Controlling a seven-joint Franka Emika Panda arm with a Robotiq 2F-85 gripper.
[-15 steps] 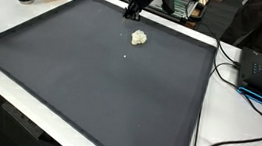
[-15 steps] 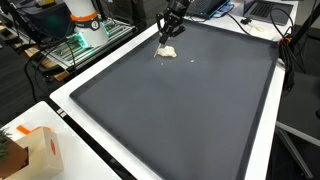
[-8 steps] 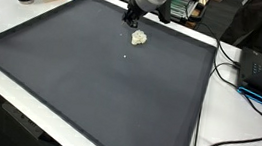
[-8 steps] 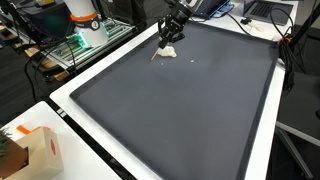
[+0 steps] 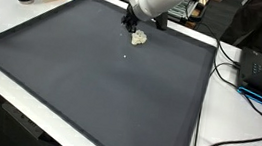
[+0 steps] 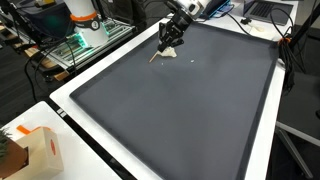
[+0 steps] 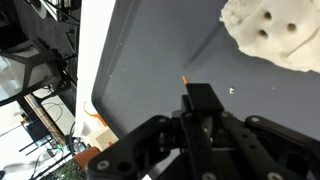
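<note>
White lump (image 5: 139,38) lies on the dark mat (image 5: 89,88), near the mat's far edge, unmoved since a second ago. Just beside it hovers the claw (image 5: 130,23), fingers pinched narrow on a thin orange-tipped stick (image 7: 185,79). The arm has leaned over further. Cables (image 5: 228,145) trail across the worktop (image 5: 205,112) beside the mat.

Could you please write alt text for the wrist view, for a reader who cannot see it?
The gripper, fingers closed together, comes in from the bottom over a dark grey mat, and a small orange tip shows just past the fingers. A white lumpy object with holes lies at the top right, apart from the gripper.
</note>
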